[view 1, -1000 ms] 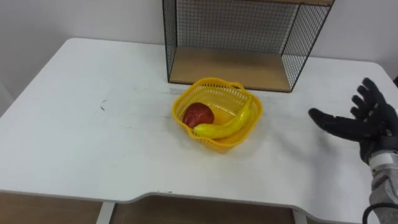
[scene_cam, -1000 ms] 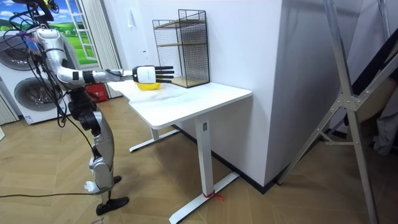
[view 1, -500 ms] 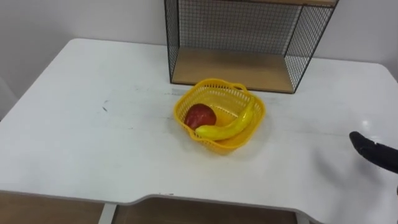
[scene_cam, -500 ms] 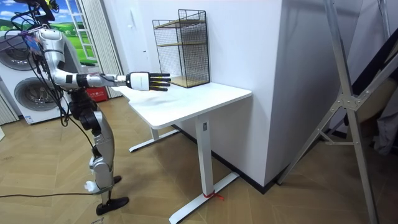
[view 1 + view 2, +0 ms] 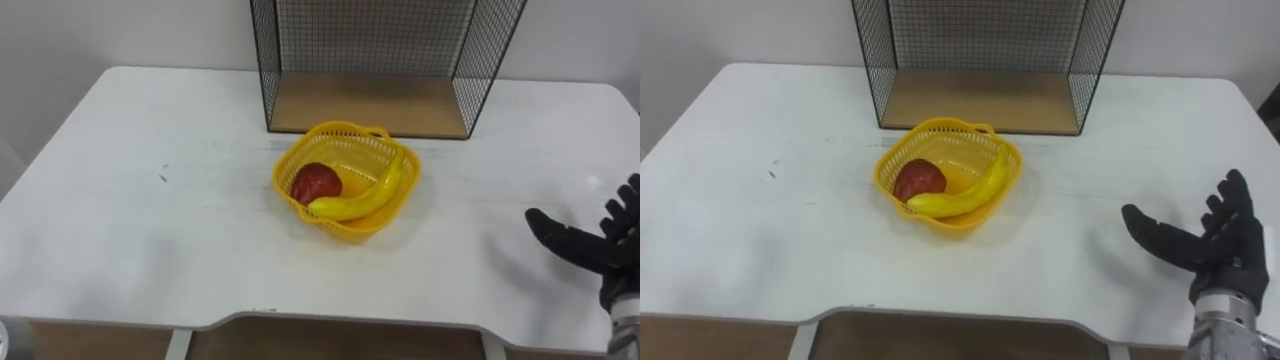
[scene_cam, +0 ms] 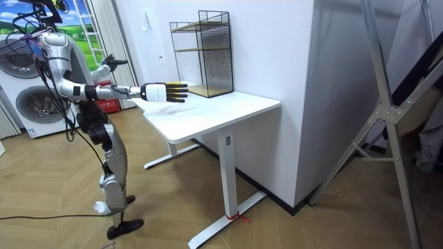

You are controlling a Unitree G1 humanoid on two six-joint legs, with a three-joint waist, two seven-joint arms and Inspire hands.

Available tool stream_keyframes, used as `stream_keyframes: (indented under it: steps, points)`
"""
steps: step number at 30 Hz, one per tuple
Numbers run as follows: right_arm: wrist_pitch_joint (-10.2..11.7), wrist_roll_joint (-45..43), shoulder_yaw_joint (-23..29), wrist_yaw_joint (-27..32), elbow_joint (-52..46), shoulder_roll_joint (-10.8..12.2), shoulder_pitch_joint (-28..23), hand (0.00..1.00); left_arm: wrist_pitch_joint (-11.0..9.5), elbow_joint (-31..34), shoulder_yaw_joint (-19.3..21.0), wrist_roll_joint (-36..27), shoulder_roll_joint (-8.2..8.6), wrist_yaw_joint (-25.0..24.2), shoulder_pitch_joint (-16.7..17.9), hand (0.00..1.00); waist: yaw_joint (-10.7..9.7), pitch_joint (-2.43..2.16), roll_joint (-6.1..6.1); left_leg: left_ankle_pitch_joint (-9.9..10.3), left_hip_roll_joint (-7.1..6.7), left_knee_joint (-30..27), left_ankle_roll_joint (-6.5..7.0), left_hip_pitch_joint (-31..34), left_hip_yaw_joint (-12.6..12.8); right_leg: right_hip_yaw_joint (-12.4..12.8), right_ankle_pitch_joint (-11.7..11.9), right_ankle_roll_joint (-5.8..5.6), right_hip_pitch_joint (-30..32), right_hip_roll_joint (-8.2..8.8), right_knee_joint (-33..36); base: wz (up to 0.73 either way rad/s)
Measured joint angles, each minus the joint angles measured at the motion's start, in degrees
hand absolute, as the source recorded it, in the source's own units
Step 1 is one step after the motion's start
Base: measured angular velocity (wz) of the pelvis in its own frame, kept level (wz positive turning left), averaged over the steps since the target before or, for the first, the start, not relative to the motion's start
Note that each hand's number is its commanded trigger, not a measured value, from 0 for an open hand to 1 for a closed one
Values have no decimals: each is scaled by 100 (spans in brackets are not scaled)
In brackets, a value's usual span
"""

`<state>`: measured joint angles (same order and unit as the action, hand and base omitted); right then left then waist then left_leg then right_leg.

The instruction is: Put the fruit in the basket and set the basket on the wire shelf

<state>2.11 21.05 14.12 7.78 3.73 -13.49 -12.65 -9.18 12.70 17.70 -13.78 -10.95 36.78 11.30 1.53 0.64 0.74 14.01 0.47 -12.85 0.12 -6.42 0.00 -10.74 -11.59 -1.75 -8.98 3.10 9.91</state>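
Left eye view, landmark: a yellow plastic basket [image 5: 340, 130] with latticed walls, standing upright near the middle of the white worktop [image 5: 150, 230].
Fruit in the basket: a red apple [image 5: 316, 183] lies against the basket's left wall. A yellow banana [image 5: 360, 195] lies beside the apple, running slantwise from the basket's front to its right rear rim. The two fruits touch.
Wire shelf [image 5: 385, 60]: a black mesh frame with a wooden bottom board, standing on the worktop just behind the basket. The basket's rear rim lies close to the front edge of that board but is not on it.
Right hand [image 5: 600, 250]: well apart from the basket, to its right and nearer the worktop's front edge. It is released, with the dark fingers straight and spread and the thumb pointing towards the basket. It grasps nothing.
Left hand [image 6: 113, 63]: in the room view it is lifted about shoulder height close to the robot's body, well short of the basket. Whether it is released or clenched cannot be told.
Worktop mark [image 5: 163, 178]: a small dark fleck, well to the left of the basket.
Robot's stance, room view: it stands upright at the end of the worktop on the room view's left, with the right arm stretched level over the worktop towards the basket.
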Motion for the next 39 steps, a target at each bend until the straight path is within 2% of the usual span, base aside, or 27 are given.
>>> stream_keyframes:
  steps: [3, 6, 9, 14, 16, 22, 25, 28, 39]
  points:
    - [49, 0, -295, -210, 3, 9, 95, 0, 8, -66, -515, -156, -1, -584, -85, 0, -93, -5, 44, 0, 0, -6, 0, 4, 40, 46, 4, -3, 3, -2, -6, -6]
    - [60, 30, -558, -388, 4, 21, 136, 0, 13, -339, -850, -452, -2, -1155, -261, 0, -138, 4, -18, 0, 6, 4, 0, -19, 157, 132, 8, -10, -4, -1, -12, -15]
    - [59, 59, -695, -588, 18, 37, 133, 0, 19, -754, -1023, -699, 2, -1606, -431, 0, -141, 0, -65, 0, 19, 10, 0, -73, 265, 218, 8, -10, -2, -7, -14, -14]
    - [60, 194, -872, -837, 17, 60, 134, 0, 68, -1195, -1338, -701, 18, -2183, -470, 0, -148, 7, -95, 0, 48, 15, 0, -103, 460, 280, 8, -10, 25, -11, -2, -10]
    - [60, 235, -896, -986, 16, 186, 149, 0, 189, -1256, -1370, -710, 76, -2464, -480, 0, -157, 6, -91, 0, 59, 27, -1, -95, 479, 287, 10, -8, 54, -19, 7, -4]
    - [60, 599, -1049, -1064, 16, 338, 260, 0, 275, -1289, -1466, -933, 167, -2798, -482, 0, -288, 3, -93, 0, 63, 70, -1, -91, 468, 283, 16, 0, 79, -28, 5, 0]
    - [62, 777, -1097, -1134, 16, 448, 263, 0, 275, -1289, -1468, -998, 243, -2876, -487, 0, -284, 3, -93, 0, 65, 95, -1, -112, 473, 304, 16, 1, 77, -35, 3, -1]
    - [63, 1018, -1263, -1180, 16, 465, 263, 0, 275, -1338, -1537, -1129, 337, -2917, -488, 0, -267, 3, -91, -1, 69, 122, -1, -151, 504, 361, 18, 3, 74, -46, 2, -7]
    - [73, 1068, -1569, -1467, 74, 484, 259, 0, 293, -1488, -1817, -1597, 339, -3295, -488, 0, -252, 22, -60, -1, 82, 168, -1, -227, 596, 488, 20, 4, 65, -67, -3, -6]
